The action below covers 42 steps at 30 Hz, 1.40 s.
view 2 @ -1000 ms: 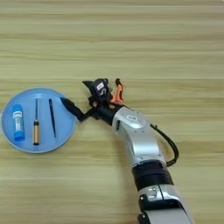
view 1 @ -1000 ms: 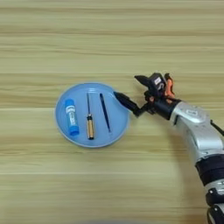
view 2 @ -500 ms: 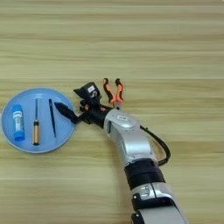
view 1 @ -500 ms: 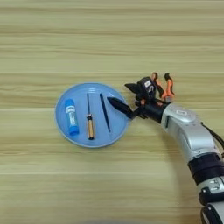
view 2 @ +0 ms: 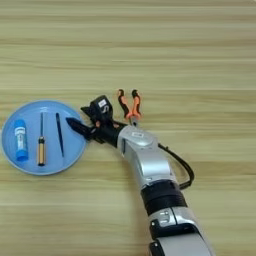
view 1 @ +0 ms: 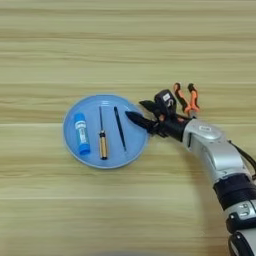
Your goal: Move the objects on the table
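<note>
A round light-blue plate (view 1: 72,116) lies left of centre on the table. In it, from left to right, lie a blue-and-white tube (view 1: 81,140), an amber-handled screwdriver (view 1: 102,141) and a thin black stick (view 1: 120,129). Orange-and-black pliers (view 1: 185,97) rest on the wood right of the plate, behind my wrist, with their handles pointing away. My right gripper (view 1: 135,110) hovers over the plate's right rim, about half shut and closing, with the rim between its two black fingers. The same gripper (view 2: 76,114) shows beside the pliers (view 2: 129,104) in the right eye view.
My silver forearm (view 2: 150,170) runs from the bottom edge up and left to the plate (view 2: 27,111). Bare wooden table (view 1: 125,40) stretches all around the plate and pliers.
The gripper has slid a little left and down over the plate's right rim, leaving the pliers' handles more exposed behind the wrist. The things in the plate and the pliers have not moved.
</note>
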Motion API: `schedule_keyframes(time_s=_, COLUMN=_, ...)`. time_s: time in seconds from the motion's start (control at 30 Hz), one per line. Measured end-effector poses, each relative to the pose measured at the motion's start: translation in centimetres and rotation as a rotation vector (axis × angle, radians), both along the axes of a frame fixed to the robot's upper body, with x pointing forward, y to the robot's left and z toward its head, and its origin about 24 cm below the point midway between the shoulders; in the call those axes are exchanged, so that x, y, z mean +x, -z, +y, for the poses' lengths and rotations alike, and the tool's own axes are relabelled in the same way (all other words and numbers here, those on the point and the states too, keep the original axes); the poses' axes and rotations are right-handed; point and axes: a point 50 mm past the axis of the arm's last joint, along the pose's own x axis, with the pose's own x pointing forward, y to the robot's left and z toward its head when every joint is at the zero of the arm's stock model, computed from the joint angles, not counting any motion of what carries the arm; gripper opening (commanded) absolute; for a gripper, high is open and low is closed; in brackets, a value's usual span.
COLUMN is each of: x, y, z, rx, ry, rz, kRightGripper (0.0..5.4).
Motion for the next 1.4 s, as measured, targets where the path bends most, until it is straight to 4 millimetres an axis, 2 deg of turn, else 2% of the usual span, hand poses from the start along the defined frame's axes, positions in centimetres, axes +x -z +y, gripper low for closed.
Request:
schedule_keyframes(time_s=0.7, x=0.2, y=0.1, z=0.3, rx=-0.014, ry=-0.017, rz=0.03, kRightGripper=0.48)
schedule_keyframes(time_s=1.1, x=0.5, y=0.2, z=0.2, rx=-0.016, ry=-0.009, rz=0.034, kRightGripper=0.41)
schedule_keyframes(time_s=1.4, x=1.7, y=0.0, z=-1.4, rx=-0.017, ry=0.132, rz=0.028, kRightGripper=0.4)
